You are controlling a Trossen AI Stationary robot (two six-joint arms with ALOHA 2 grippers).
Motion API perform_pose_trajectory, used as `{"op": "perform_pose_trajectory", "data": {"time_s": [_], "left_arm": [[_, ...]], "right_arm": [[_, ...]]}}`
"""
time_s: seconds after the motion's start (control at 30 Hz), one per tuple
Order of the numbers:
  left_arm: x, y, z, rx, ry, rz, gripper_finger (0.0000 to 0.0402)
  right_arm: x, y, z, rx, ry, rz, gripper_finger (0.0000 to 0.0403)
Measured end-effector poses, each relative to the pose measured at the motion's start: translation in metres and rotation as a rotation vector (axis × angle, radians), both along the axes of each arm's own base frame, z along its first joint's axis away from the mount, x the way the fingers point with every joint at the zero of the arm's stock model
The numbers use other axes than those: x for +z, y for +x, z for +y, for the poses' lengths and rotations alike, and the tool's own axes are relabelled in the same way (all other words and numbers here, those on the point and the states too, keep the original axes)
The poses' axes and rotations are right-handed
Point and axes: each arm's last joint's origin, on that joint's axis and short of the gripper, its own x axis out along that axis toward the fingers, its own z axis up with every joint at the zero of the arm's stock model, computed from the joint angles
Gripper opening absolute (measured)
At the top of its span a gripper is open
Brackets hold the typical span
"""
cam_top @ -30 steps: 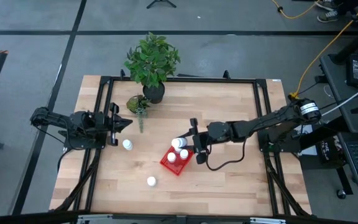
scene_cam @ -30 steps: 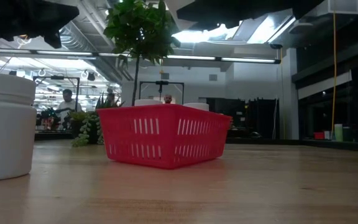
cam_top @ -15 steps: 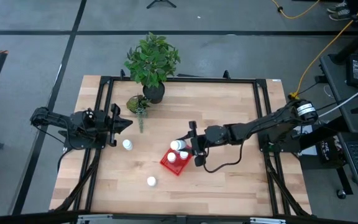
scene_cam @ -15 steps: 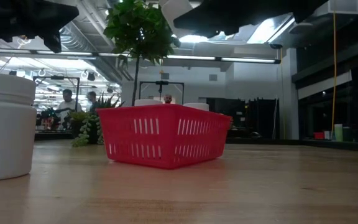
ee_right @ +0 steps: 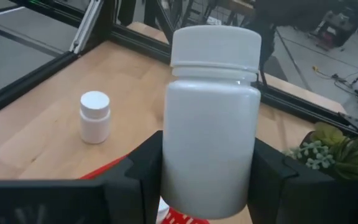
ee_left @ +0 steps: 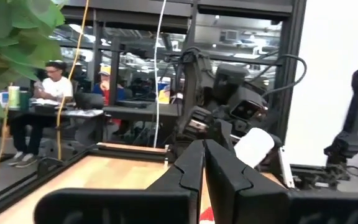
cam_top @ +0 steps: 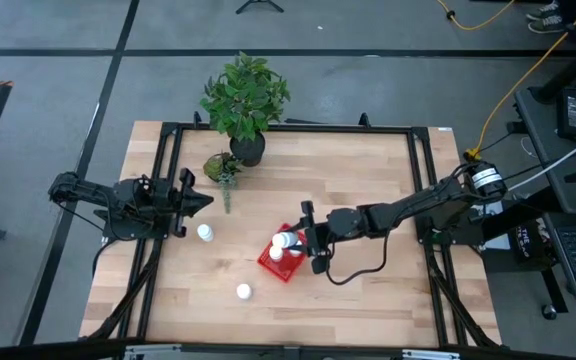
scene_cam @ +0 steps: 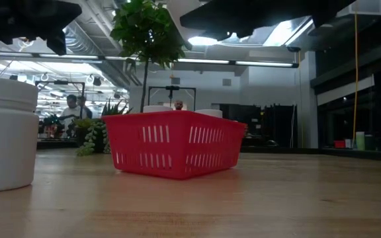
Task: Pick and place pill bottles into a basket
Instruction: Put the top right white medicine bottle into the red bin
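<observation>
Reaching across the worktop [cam_top: 368, 290] from its right side, the right gripper [cam_top: 306, 240] hangs over the red basket [cam_top: 273, 264], its jaws clamped on an upright pill bottle [ee_right: 211, 118] that sits above the basket's far end. Two more white bottles [cam_top: 277, 254] show inside the basket, which lies near the worktop's middle, turned at an angle to the edges. The left gripper [cam_top: 183, 200] waits near the left edge with its jaws pressed together and empty, pointing inward. Just beside its tip, a loose bottle [cam_top: 204, 232] stands on bare wood, and another bottle [cam_top: 243, 291] stands alone toward the near edge, well apart from the basket. Open wood spreads along the near edge and over the whole right half of the worktop, broken only by the right arm and its cable. At the far edge, a leafy potted plant [cam_top: 245, 100] and a smaller plant [cam_top: 223, 168] crowd the left-of-centre stretch. In the low view, one bottle [scene_cam: 4, 135] looms at the left and the basket [scene_cam: 174, 149] sits mid-picture with clear wood all round.
</observation>
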Motion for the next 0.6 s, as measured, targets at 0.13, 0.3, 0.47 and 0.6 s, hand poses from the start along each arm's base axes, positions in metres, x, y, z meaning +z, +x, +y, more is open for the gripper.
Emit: {"op": "perform_pose_trajectory", "data": {"time_s": [0.13, 0.3, 0.47, 0.6], "left_arm": [[0.0, 0.0, -0.002, -0.071, -0.021, -0.005, 0.0013], [-0.001, 0.001, -0.005, -0.174, -0.003, 0.004, 0.0029], [-0.004, 0.007, -0.008, -0.242, -0.008, 0.046, 0.0081], [0.004, 0.015, -0.012, -0.284, 0.013, 0.083, 0.0136]], "right_arm": [[0.0, 0.0, -0.001, -0.001, -0.002, -0.002, 0.0163], [0.0, 0.001, -0.002, -0.004, -0.011, -0.006, 0.0163], [0.002, 0.001, -0.003, -0.004, -0.018, -0.016, 0.0163], [0.006, 0.004, -0.005, -0.011, -0.018, -0.027, 0.0163]]}}
